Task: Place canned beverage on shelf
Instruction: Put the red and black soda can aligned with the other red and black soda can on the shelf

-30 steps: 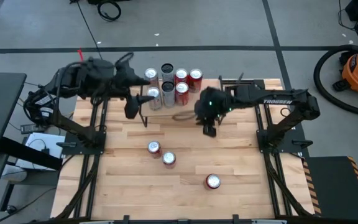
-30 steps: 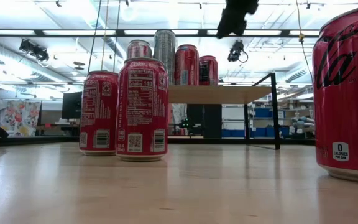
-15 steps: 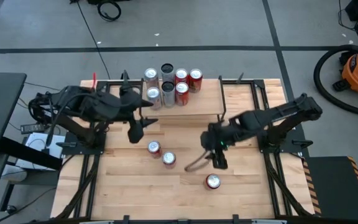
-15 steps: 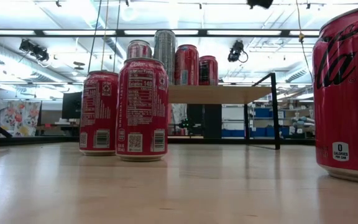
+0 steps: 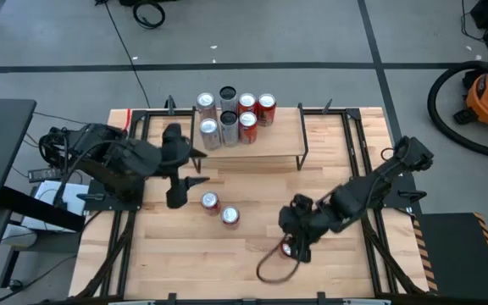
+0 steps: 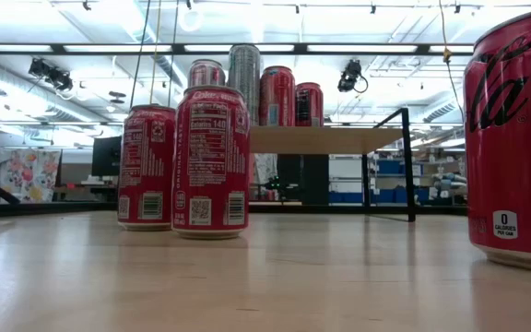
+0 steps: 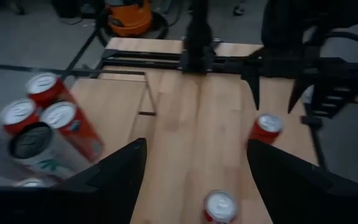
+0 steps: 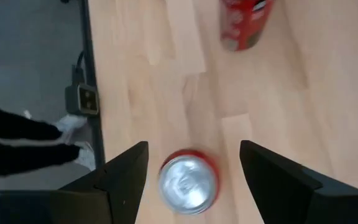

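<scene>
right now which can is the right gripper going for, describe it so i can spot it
On the wooden table, look toward the near edge, away from the shelf. The lone red can sits under the open right gripper, apart from the pair near the middle.

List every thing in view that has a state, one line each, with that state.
shelf: standing at the table's far edge, seven cans on its left part.
seven cans: upright, clustered.
two red cans: upright on the table, side by side.
lone red can: upright, not gripped.
right gripper: open, above the lone red can.
left gripper: open, empty.
</scene>
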### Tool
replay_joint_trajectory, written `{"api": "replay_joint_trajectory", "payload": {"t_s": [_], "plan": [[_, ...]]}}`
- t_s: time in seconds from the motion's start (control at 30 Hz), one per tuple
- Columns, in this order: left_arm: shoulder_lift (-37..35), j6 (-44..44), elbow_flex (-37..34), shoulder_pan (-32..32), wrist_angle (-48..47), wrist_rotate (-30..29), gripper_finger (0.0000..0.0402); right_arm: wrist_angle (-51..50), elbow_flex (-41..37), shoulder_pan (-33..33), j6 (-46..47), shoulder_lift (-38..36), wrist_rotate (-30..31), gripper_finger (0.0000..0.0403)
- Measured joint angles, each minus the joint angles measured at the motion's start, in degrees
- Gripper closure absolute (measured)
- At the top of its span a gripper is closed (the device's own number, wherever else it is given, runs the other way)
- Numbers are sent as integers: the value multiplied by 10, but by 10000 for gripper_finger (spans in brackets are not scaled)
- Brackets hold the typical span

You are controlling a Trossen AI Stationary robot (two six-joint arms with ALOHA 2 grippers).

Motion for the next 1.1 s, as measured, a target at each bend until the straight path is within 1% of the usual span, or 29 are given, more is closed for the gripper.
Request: {"api": "replay_joint_trajectory", "payload": {"t_s": [0.2,0.33,0.43,0.53,0.63,0.9,1.1], "plan": [[0,-17,0,-37,2,0,114,-5,22,37,-10,53,21,139],[0,-27,0,-61,2,0,114,-11,21,36,-10,76,-19,129],[0,-33,0,-71,-1,-1,114,-12,21,32,-17,90,-33,109],[0,-40,0,-77,-3,-1,114,-12,21,29,-44,99,-59,86],[0,-42,0,-78,-4,-1,114,-29,21,24,-41,100,-58,74],[0,-44,0,-78,-12,-1,114,-42,21,24,-78,101,-55,81],[0,-44,0,-78,-12,-1,114,-48,21,23,-127,112,-48,83]]}}
